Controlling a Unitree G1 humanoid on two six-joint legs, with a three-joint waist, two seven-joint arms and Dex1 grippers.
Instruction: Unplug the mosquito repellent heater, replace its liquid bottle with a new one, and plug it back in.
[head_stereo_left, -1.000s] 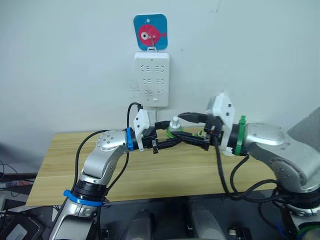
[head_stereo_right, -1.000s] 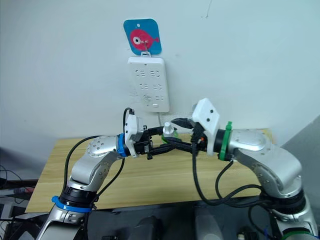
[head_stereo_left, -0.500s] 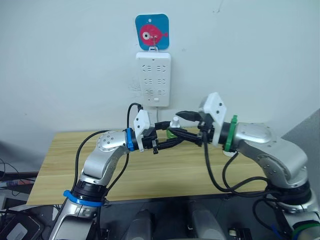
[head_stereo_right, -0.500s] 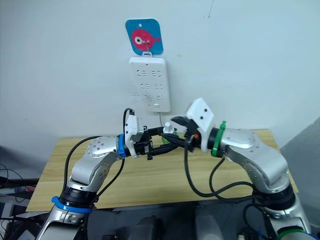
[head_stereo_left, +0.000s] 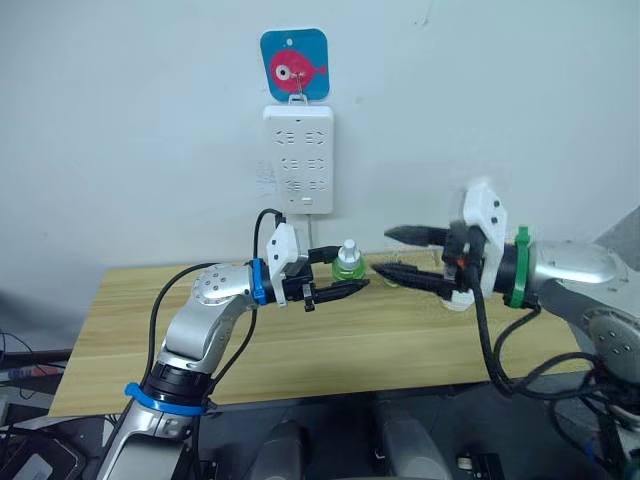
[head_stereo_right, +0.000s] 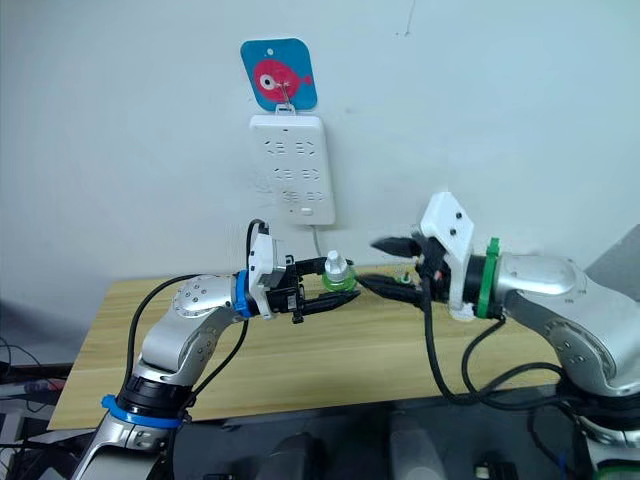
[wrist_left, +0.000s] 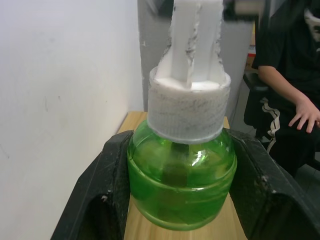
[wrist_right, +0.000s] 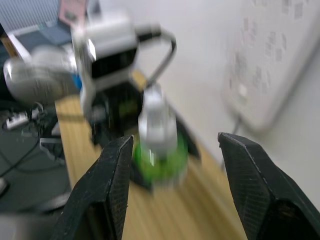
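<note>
My left gripper (head_stereo_left: 343, 277) is shut on a green liquid bottle (head_stereo_left: 347, 262) with a white cap, held upright above the table. In the left wrist view the bottle (wrist_left: 182, 175) sits squeezed between both black fingers (wrist_left: 102, 200). My right gripper (head_stereo_left: 384, 251) hangs open and empty a little to the right of the bottle, pointing at it, and does not touch it. From the right wrist, the bottle (wrist_right: 159, 142) stands between and beyond the spread fingers (wrist_right: 115, 175). The mosquito repellent heater is on the table, partly hidden behind my right gripper.
A white power strip (head_stereo_left: 298, 158) hangs on the wall under a blue fish hook (head_stereo_left: 294, 63), its cable dropping behind the wooden table (head_stereo_left: 300, 340). A small pale-green thing (head_stereo_left: 398, 272) lies behind my right fingers. A seated person (wrist_left: 290, 95) is in the left wrist view.
My right gripper has drawn back to the right, away from the bottle's top where its fingers were. The left gripper and the bottle have stayed in place.
</note>
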